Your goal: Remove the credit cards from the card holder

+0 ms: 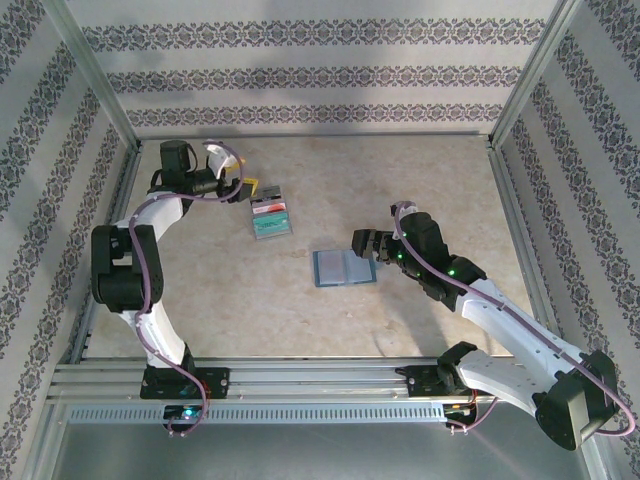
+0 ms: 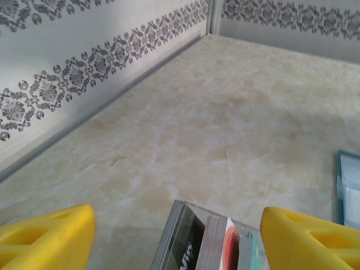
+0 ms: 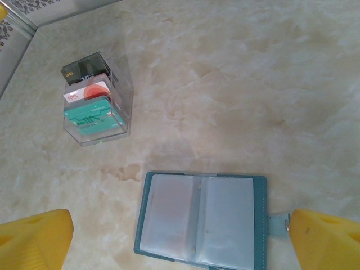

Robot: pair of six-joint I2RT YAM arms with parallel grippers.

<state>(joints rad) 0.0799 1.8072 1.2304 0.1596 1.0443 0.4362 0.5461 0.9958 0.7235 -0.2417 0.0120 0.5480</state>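
The card holder [image 1: 343, 267] lies open and flat mid-table, teal with two pale clear-sleeved panels [image 3: 199, 216] and its clasp tab [image 3: 278, 224] pointing right. The credit cards [image 1: 270, 218] stand in dark grey, red-and-white and teal stacks [image 3: 93, 101] inside a clear plastic box, up and left of the holder. My left gripper [image 1: 245, 190] is open at the box's far end, and the card edges [image 2: 208, 242] sit between its yellow fingers [image 2: 45, 236] with a gap on the left side. My right gripper [image 1: 362, 243] hovers open over the holder, its fingertips [image 3: 326, 236] apart on either side.
The clear box [image 3: 125, 104] rests on the beige marbled tabletop. Patterned walls and metal frame posts [image 1: 95, 80] enclose the table at the back and sides. A metal rail [image 1: 300, 385] carries both arm bases along the near edge. The holder's edge [image 2: 349, 188] shows at the left wrist view's right.
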